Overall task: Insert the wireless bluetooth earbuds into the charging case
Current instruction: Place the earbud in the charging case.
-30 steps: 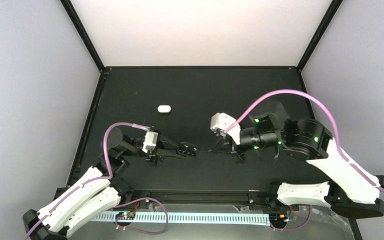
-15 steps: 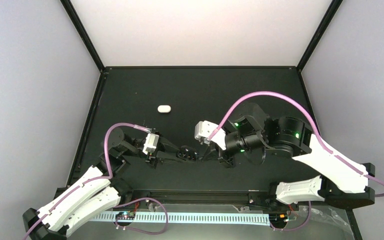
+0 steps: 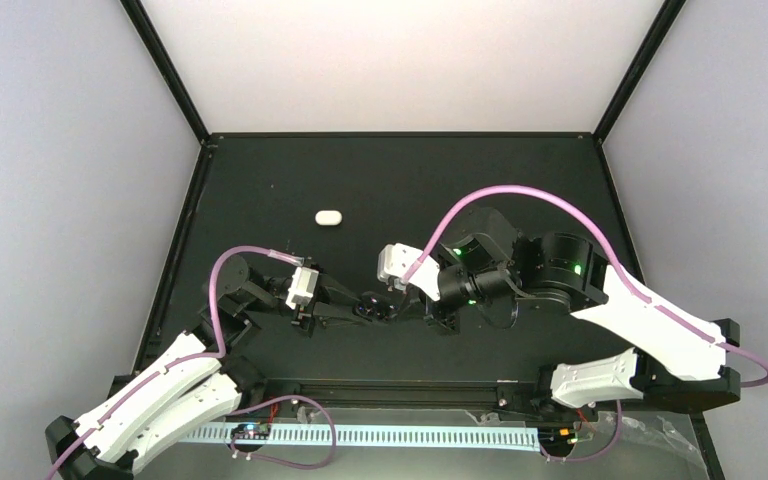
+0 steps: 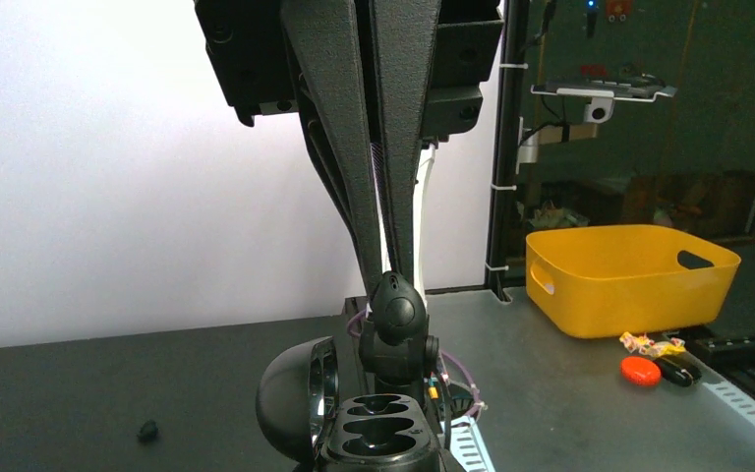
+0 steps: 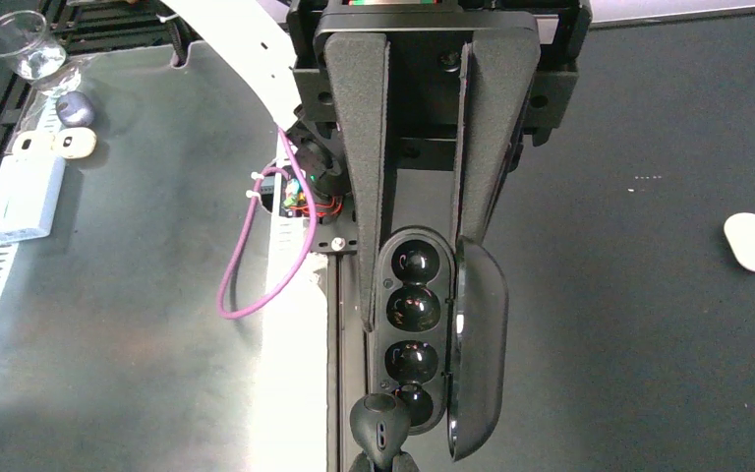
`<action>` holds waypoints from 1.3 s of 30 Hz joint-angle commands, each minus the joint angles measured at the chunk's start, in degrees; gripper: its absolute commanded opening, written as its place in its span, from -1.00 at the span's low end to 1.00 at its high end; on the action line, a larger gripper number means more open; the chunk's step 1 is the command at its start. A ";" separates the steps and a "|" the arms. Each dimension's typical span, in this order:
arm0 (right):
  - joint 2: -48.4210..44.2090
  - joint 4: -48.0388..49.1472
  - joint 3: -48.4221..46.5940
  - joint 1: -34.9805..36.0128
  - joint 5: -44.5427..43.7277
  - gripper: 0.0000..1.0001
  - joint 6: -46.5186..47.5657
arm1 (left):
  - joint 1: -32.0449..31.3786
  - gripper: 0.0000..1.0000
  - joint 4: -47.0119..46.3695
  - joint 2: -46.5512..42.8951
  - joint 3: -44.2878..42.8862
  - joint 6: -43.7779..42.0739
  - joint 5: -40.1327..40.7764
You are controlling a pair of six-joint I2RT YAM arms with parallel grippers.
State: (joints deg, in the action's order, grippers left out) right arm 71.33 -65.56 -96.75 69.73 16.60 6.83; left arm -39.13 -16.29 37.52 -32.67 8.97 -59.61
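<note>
Lying beyond and left of the open black charging case (image 5: pixel 415 334), one white pill-shaped case (image 3: pixel 329 217) has bare tabletop (image 3: pixel 520 180) all round. The left gripper (image 3: pixel 362 308) clamps that one charging case by its sides; the right gripper (image 3: pixel 412 306), nearly closed, pinches one black earbud (image 4: pixel 398 310) just above its wells.

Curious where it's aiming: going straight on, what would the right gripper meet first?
The black earbud in the right gripper would probably meet the open charging case held by the left gripper; well or rim, unclear.
</note>
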 commanded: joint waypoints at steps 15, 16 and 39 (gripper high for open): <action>0.66 3.31 0.86 1.17 -5.51 -0.98 0.55 | -0.49 -0.97 -0.48 -0.08 -2.75 -1.24 -0.33; 0.71 3.25 0.88 1.31 -5.67 -0.98 0.49 | -0.43 -0.97 -0.49 -0.08 -2.75 -1.24 -0.33; 1.38 3.18 2.63 3.12 -8.69 -0.98 -0.04 | -0.64 -0.97 -0.49 -0.43 -2.75 -1.08 0.37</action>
State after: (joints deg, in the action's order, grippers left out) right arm 72.49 -62.92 -94.50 72.05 9.26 7.18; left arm -39.24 -15.86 37.50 -32.67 8.95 -59.24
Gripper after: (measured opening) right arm 0.012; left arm 0.219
